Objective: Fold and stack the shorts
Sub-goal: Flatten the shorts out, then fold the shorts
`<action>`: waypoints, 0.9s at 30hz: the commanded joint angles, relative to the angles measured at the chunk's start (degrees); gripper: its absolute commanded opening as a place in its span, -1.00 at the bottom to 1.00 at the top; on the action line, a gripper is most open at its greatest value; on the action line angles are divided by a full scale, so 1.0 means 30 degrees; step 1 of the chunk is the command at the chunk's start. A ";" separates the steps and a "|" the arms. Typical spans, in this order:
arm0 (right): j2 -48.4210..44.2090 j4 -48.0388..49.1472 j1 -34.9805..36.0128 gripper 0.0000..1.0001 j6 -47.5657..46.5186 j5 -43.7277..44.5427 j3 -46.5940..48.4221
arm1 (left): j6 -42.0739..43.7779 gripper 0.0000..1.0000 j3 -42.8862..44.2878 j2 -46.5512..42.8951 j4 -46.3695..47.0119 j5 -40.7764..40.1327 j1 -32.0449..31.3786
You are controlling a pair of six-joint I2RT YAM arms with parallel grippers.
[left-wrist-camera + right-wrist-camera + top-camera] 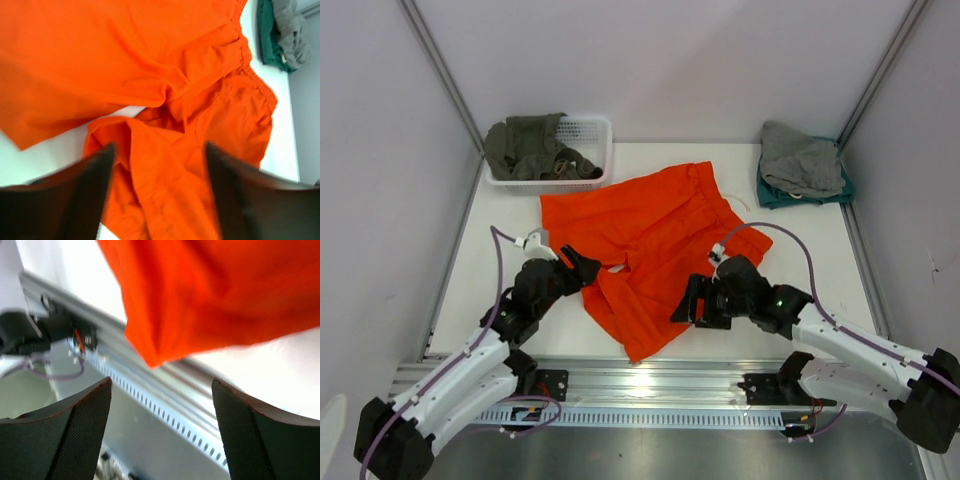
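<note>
Top, left-wrist and right-wrist views of the opening stage of a fold. The shorts (650,235) lie unfolded at the middle of the table (800,270), waistband toward the far right. One leg is spread flat toward the far left; the other is creased and bunched, its corner reaching the near edge beside the mounting rail (670,378). The left hand (582,268) is poised at the crotch, where the two legs meet, with its fingers set wide apart. In its wrist view, the wrinkled near leg fills the gap between them and no cloth is pinched. The right hand (692,300) sits at the right border of the same leg, also spread wide and empty. Its wrist view looks past the fingers to the leg's hanging corner and the rail beyond. Placing one hand on each side of the rumpled leg suggests an intent to seize both edges and draw the cloth flat before folding, though no fold is begun. The basket (592,135) at far left holds an olive garment (528,148). A grey and teal pile (802,162) at far right is probably the stacking place. No logo, label or lettering can be read in any view.
</note>
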 commanded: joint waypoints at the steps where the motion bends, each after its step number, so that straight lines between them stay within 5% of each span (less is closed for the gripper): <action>1: 0.0865 -0.1274 -0.1873 0.61 -0.2495 0.1108 0.1128 | 0.0448 0.63 -0.0165 -0.2043 -0.3161 -0.0626 0.0163; 3: 0.1567 -0.0458 -0.3777 0.58 -0.3433 0.0990 0.1012 | 0.0302 0.84 -0.0311 -0.3391 -0.4187 -0.0569 0.0163; 9: 0.2594 0.1656 -1.0747 0.46 -0.5221 0.0086 0.1449 | 0.0450 0.96 -0.0839 -0.4423 -0.3958 0.2739 -0.0362; 16: 0.4764 0.3236 -1.7282 0.28 -0.6131 0.0198 0.2124 | -0.1251 0.99 -0.1074 -0.3666 -0.2905 -0.0038 -0.6745; 27: 1.0236 0.6635 -1.9428 0.15 -0.5810 0.1985 0.3763 | 0.1000 0.98 0.4080 0.3340 -0.5128 -0.4962 -1.3044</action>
